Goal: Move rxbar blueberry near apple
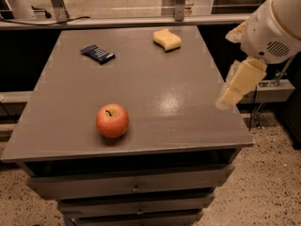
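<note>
My cream-coloured tool [233, 89] hangs just beyond the right edge of the grey flat-topped bench [178, 112], touching nothing on it. It is fully open. The small navy-wrapped rxbar blueberry [97, 53] lies at the far left, well apart from the round red-orange apple [112, 120] near the front edge. A pale yellow wavy sponge [167, 39] sits at the far side.
</note>
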### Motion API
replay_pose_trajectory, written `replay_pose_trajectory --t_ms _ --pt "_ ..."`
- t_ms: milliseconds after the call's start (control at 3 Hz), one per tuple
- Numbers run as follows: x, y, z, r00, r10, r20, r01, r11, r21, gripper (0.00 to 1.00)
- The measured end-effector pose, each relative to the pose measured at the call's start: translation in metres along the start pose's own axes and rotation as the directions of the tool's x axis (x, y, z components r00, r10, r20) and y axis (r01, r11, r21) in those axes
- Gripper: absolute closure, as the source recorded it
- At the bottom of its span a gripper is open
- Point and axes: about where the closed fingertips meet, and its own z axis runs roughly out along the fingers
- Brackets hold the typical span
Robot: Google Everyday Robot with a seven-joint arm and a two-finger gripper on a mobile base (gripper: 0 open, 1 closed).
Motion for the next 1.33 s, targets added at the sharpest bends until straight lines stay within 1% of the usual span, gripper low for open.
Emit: replay_pose_trajectory --t_ms 333,667,1000,1333 --pt "-0.048 -0.020 0.043 0.990 0.021 0.138 -0.023 0.9997 0.011 0.00" --pt "-0.095 -0.032 0.078 0.966 0.051 0.255 -0.051 0.9987 -0.010 0.00" --pt "-0.137 -0.030 0.103 0.922 0.111 0.372 -0.095 0.9936 -0.061 0.00" --pt "-0.182 -0.023 0.116 0.867 0.153 0.475 -0.120 0.9878 -0.100 0.00"
